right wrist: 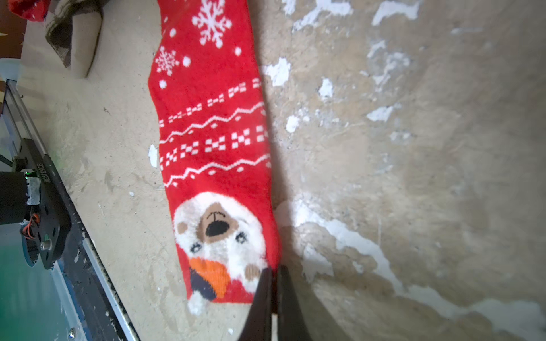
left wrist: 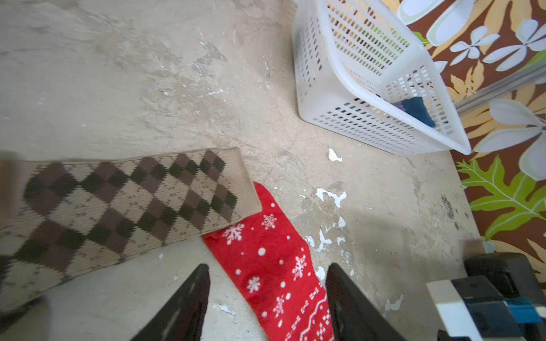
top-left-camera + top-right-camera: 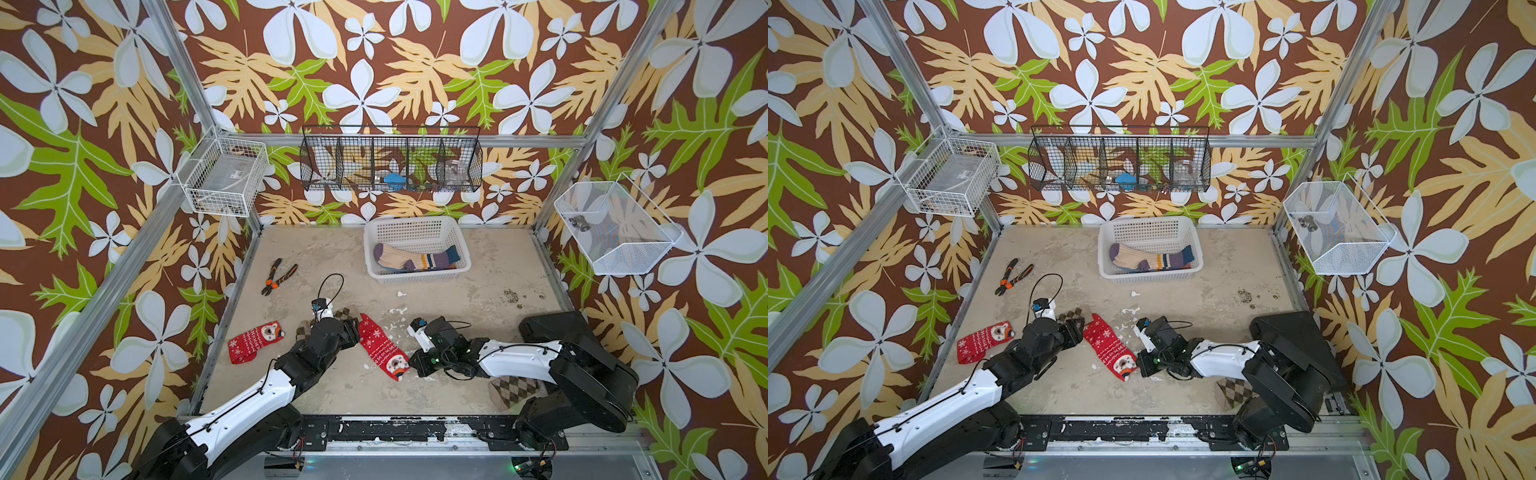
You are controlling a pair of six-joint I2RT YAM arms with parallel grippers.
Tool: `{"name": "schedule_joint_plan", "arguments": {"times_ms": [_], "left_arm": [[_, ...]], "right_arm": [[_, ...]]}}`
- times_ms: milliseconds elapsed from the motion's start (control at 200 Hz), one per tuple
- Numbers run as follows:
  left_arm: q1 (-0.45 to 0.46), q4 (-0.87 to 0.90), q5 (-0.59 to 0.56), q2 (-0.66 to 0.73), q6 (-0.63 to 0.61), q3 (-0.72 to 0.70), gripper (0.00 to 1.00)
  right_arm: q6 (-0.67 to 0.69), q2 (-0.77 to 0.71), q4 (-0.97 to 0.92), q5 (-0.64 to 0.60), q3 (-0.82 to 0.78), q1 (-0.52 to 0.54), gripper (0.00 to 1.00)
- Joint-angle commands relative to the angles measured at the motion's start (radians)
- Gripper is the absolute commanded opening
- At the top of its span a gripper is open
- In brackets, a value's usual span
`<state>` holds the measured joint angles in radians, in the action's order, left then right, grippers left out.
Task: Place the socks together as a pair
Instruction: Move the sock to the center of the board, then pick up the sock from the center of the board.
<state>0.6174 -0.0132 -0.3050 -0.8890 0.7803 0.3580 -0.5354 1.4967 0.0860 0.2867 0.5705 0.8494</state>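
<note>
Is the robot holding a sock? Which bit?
The right gripper is shut on the red snowflake sock, pinching its edge beside the bear face. The left gripper holds nothing.

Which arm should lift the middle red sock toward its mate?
Right. The right gripper is shut on the red sock at its bear end; the left gripper hangs open over its snowflake end.

red snowflake sock (image 3: 380, 353) lying mid-table, brown argyle sock (image 2: 118, 206) overlapping its toe; red twin (image 3: 253, 340) lying left, argyle twin (image 3: 515, 388) front-right; cream sock (image 3: 392, 255), striped sock (image 3: 436, 261) sitting in basket (image 3: 415, 226).
</note>
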Motion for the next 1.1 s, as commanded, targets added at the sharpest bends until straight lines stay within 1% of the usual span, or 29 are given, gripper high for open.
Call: {"name": "schedule_joint_plan", "arguments": {"times_ms": [0, 125, 205, 240, 295, 345, 400, 440, 510, 550, 606, 641, 666, 711, 721, 811, 886, 1021, 1096], "left_arm": [[-0.023, 0.061, -0.112, 0.025, -0.016, -0.008, 0.63], [-0.065, 0.068, -0.119, 0.068, -0.010, -0.025, 0.63], [-0.083, 0.075, -0.118, 0.080, 0.012, -0.032, 0.61], [-0.090, 0.080, -0.120, 0.084, 0.028, -0.036, 0.60], [-0.102, 0.086, -0.120, 0.090, 0.058, -0.046, 0.58], [-0.124, 0.098, -0.115, 0.098, 0.085, -0.054, 0.57], [-0.161, 0.112, -0.093, 0.114, 0.104, -0.061, 0.55], [-0.190, 0.126, -0.081, 0.132, 0.113, -0.066, 0.55], [-0.243, 0.156, -0.072, 0.166, 0.114, -0.064, 0.54], [-0.271, 0.173, -0.079, 0.186, 0.110, -0.059, 0.53], [-0.302, 0.198, -0.105, 0.207, 0.108, -0.045, 0.52], [-0.322, 0.212, -0.126, 0.213, 0.105, -0.035, 0.58], [-0.337, 0.219, -0.142, 0.211, 0.102, -0.027, 0.70], [-0.365, 0.230, -0.176, 0.197, 0.095, -0.013, 0.97], [-0.372, 0.231, -0.181, 0.192, 0.093, -0.009, 0.99], [-0.459, 0.231, -0.187, 0.124, 0.079, 0.027, 1.00], [-0.556, 0.215, -0.139, 0.065, 0.080, 0.053, 1.00], [-0.666, 0.192, -0.122, -0.017, 0.062, 0.099, 1.00], [-0.743, 0.172, -0.067, -0.065, 0.065, 0.098, 1.00]], "right_arm": [[0.064, -0.069, -0.122, -0.131, 0.010, -0.029, 0.00], [0.125, -0.175, -0.156, -0.136, -0.046, -0.168, 0.00], [0.151, -0.208, -0.176, -0.138, -0.055, -0.254, 0.00], [0.152, -0.218, -0.165, -0.133, -0.050, -0.267, 0.02], [0.146, -0.226, -0.157, -0.173, -0.043, -0.272, 0.08], [0.146, -0.225, -0.151, -0.198, -0.037, -0.283, 0.09], [0.143, -0.229, -0.140, -0.188, -0.041, -0.307, 0.11], [0.140, -0.243, -0.131, -0.169, -0.048, -0.320, 0.19], [0.134, -0.297, -0.115, -0.165, -0.065, -0.328, 0.38], [0.132, -0.339, -0.117, -0.163, -0.074, -0.331, 0.44], [0.128, -0.401, -0.121, -0.153, -0.084, -0.333, 0.49], [0.126, -0.439, -0.125, -0.140, -0.089, -0.334, 0.51], [0.124, -0.466, -0.129, -0.128, -0.092, -0.334, 0.51], [0.122, -0.504, -0.137, -0.103, -0.094, -0.334, 0.52], [0.121, -0.513, -0.138, -0.096, -0.094, -0.334, 0.52], [0.117, -0.560, -0.151, -0.053, -0.099, -0.334, 0.52], [0.125, -0.574, -0.157, -0.032, -0.101, -0.334, 0.52], [0.129, -0.573, -0.142, 0.022, -0.116, -0.334, 0.51], [0.129, -0.577, -0.137, 0.036, -0.121, -0.334, 0.51]]}}
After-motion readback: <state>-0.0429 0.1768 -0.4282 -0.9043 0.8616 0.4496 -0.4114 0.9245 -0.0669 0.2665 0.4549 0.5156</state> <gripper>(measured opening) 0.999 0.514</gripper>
